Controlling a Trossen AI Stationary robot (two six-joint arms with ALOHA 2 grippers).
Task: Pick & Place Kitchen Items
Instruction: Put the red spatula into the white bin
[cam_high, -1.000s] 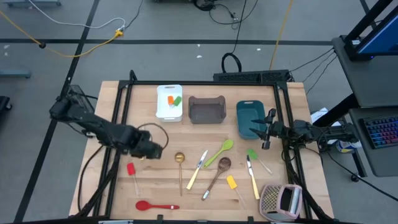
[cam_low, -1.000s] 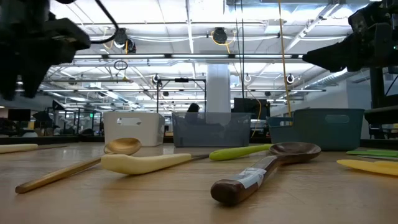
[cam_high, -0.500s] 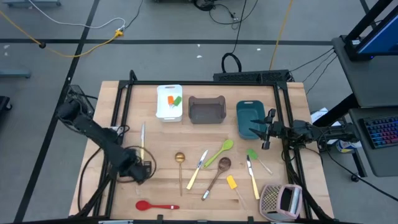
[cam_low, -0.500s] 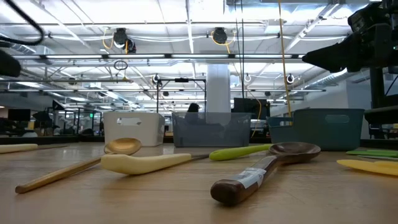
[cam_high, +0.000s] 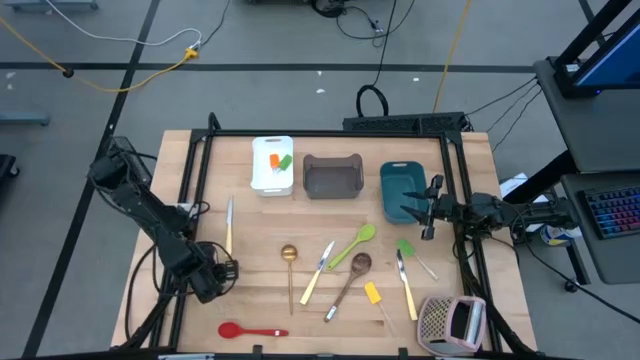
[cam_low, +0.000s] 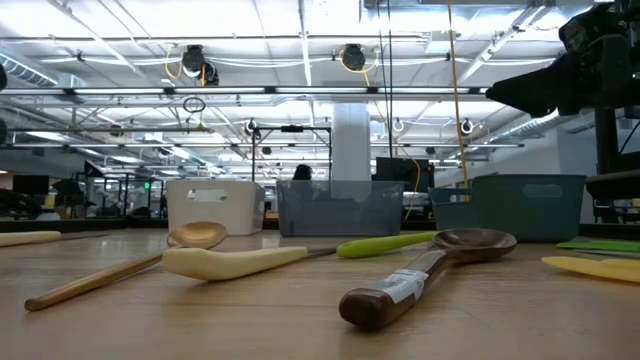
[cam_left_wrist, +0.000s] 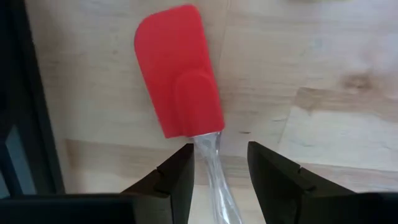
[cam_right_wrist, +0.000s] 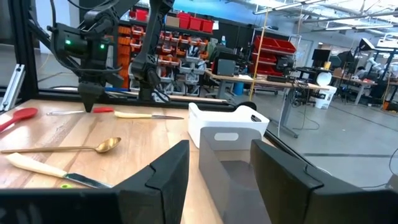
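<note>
Both our wrist views show the red spatula (cam_left_wrist: 179, 71) flat on the table (cam_left_wrist: 323, 68); from above the left claw (cam_high: 213, 277) hides it. That claw's spread, fingers straddling the clear handle, gripping nothing. Right claw (cam_high: 428, 210) waits released by the teal tub (cam_high: 399, 183). We count three tubs.

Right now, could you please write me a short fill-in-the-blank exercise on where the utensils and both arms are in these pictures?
1. The left gripper straddles the clear handle of the ____ spatula.
2. The orange and green items lie in the ____ tub.
3. The right gripper hovers beside the ____ tub.
4. The gold ladle lies on the ____.

Missing words: red; white; teal; table
</note>
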